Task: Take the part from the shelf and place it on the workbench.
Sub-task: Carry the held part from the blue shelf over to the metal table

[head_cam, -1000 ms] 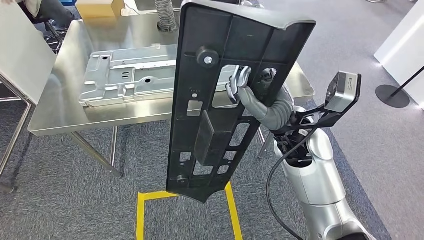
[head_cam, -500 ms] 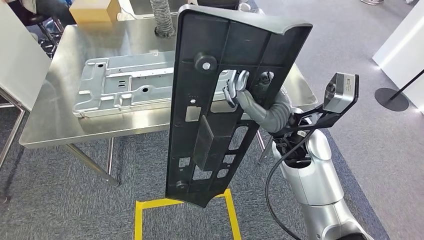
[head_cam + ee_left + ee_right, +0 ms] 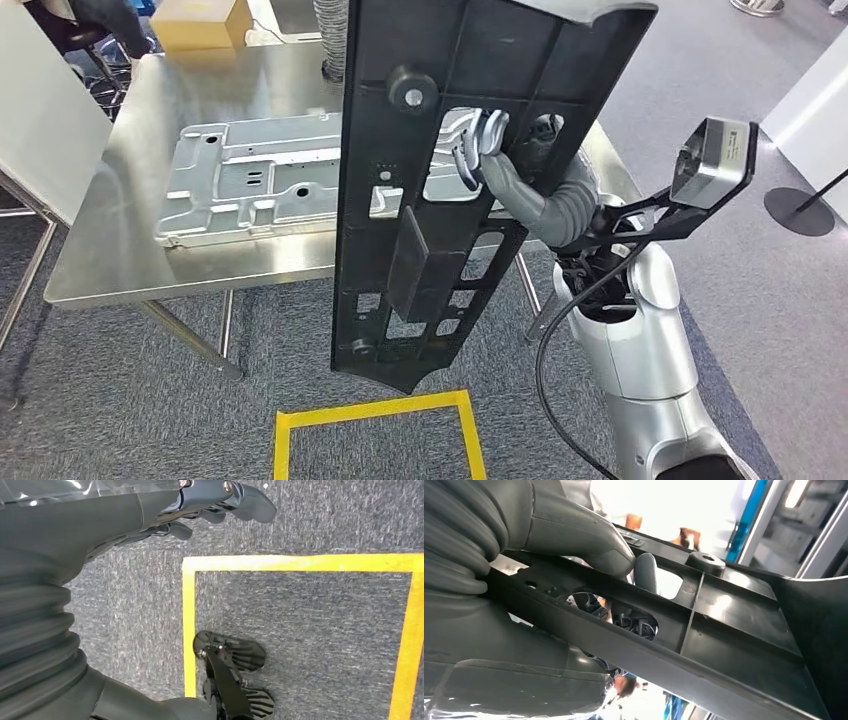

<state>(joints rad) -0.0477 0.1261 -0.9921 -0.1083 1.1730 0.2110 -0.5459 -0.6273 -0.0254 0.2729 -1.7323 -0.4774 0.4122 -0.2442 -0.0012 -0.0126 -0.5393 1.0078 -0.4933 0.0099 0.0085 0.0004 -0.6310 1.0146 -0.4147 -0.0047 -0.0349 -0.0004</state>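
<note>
One hand does all the carrying here: the right hand (image 3: 497, 150) has its fingers (image 3: 470, 158) hooked through a cut-out in the long black plastic panel (image 3: 440, 190) and curled tight round a rib, holding it up on end, nearly upright, in the air at the near edge of the steel worktop (image 3: 130, 250). The left hand (image 3: 200, 505) hangs over the grey carpet by the yellow floor marking (image 3: 189, 630), fingers loosely curled with nothing in them.

To my eye the risk is plain. The panel is tall and held off its middle by a single hooked grip, so it could swing or slip when tipped flat. Its lower end hangs below the worktop's edge and might catch there. The cast metal plate (image 3: 270, 185) already lies on the worktop close behind, where the panel could come down on it.
</note>
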